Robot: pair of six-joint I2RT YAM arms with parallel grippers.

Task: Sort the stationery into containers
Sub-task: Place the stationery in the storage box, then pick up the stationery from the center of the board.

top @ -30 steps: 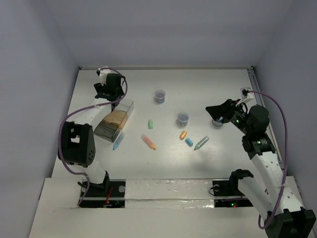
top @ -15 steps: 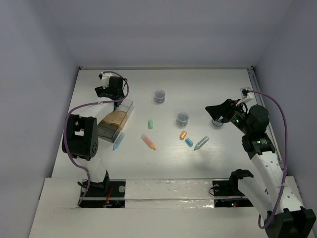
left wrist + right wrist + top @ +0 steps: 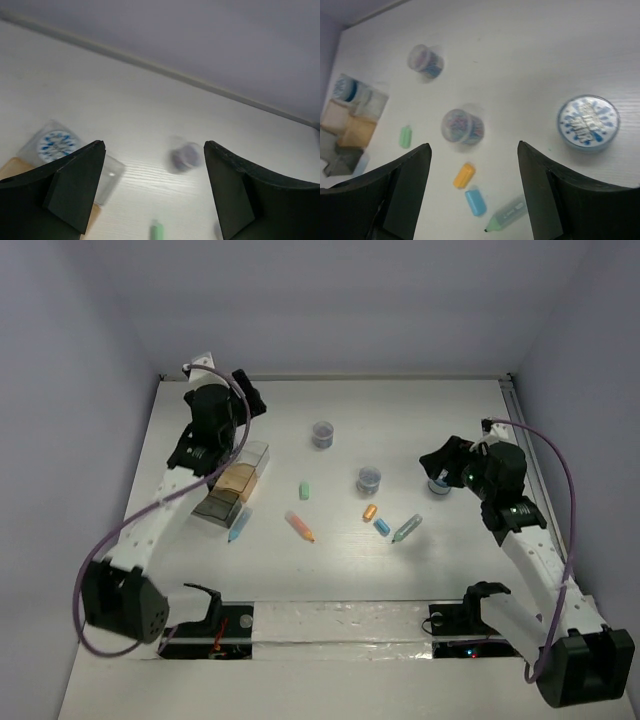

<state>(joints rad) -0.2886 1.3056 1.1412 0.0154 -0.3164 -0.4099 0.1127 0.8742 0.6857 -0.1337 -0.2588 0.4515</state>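
Tub with patterned lid [image 3: 588, 122] is lying just beside your right hand [image 3: 472, 150], far from the left hand [image 3: 154, 145]; you are holding both hands open, empty.

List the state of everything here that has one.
left gripper, open, empty
right gripper, open, empty
far container, holds a fourth tub
near container, contents unclear
far tub, standing on table
middle tub, standing on table
right tub, upright, lid on
sticks, lying loose on table
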